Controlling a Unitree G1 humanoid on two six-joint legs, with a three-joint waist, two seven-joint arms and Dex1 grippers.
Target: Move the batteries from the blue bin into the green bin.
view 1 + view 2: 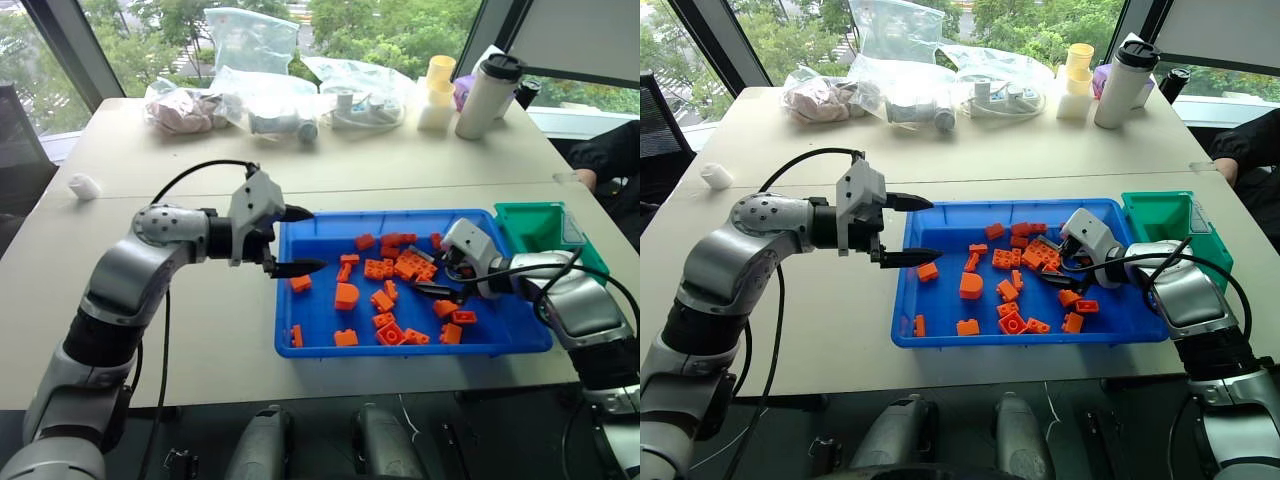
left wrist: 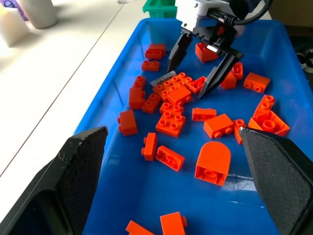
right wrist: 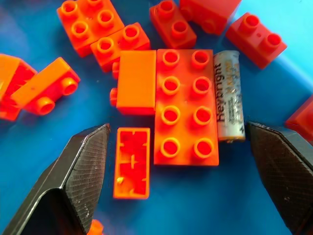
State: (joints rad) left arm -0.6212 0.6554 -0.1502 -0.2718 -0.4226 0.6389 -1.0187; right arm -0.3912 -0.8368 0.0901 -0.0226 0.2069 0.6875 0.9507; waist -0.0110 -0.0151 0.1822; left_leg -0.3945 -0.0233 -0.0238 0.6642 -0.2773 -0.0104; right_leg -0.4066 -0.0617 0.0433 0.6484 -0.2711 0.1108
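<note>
Spanning a window-side room, pale table under blue bin; both grippers spread wide, empty.

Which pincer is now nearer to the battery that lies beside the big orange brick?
The right. The right pincer hangs open just above the battery, one finger on each side of its brick cluster. The left pincer is open over the blue bin's left rim.

Large blue bin on the pale table, strewn with orange toy bricks, smaller green bin touching its far right corner, left gripper spread wide over its left rim, right gripper low among bricks at right.
</note>
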